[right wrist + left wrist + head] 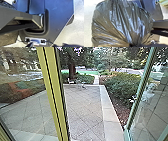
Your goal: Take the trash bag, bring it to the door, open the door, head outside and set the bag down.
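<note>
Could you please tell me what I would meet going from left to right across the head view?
Glass pane, yellowish upright frame, tree trunk, narrow pale path, large green bush, slanting greenish frame.

bright daylight, pale glare, faint reflections

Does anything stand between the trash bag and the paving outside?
Nothing visible blocks the gap between the yellow post and the green-edged glass panel, which looks open onto the paving. The stretch from the trash bag to that gap isn't fully shown.
</note>
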{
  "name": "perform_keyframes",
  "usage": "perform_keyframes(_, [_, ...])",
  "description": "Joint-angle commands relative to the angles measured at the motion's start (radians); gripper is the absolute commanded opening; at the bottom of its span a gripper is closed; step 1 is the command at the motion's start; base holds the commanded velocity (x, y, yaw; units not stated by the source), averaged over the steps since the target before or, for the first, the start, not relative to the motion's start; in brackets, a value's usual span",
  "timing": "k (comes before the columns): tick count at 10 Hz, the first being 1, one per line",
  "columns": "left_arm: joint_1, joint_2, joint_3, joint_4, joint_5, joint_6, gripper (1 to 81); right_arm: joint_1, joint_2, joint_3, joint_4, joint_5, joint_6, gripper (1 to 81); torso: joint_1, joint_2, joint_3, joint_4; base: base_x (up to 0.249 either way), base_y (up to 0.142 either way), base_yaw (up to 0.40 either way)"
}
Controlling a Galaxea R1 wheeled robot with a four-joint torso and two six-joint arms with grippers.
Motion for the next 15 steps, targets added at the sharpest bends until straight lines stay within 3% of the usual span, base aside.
perform_keyframes(1, [-0.036, -0.001, 0.0, 0.008, 0.072, 0.007, 1.0, 0.027, 0.001, -0.002, -0.002, -0.051, -0.001, 81.1, 0.0, 0.0, 0.0, 0.0, 0.0, -0.129, 0.0])
perform_keyframes(12, [-0.034, 0.001, -0.001, 0.006, 0.07, 0.007, 1.0, 0.027, 0.005, -0.011, -0.001, -0.051, 0.0, 81.1, 0.0, 0.0, 0.0, 0.0, 0.0, -0.123, 0.0])
perform_keyframes(15, [-0.034, 0.001, -0.001, 0.006, 0.069, 0.007, 1.0, 0.029, 0.005, -0.011, -0.001, -0.051, 0.0, 81.1, 0.0, 0.0, 0.0, 0.0, 0.0, 0.0, 0.0])
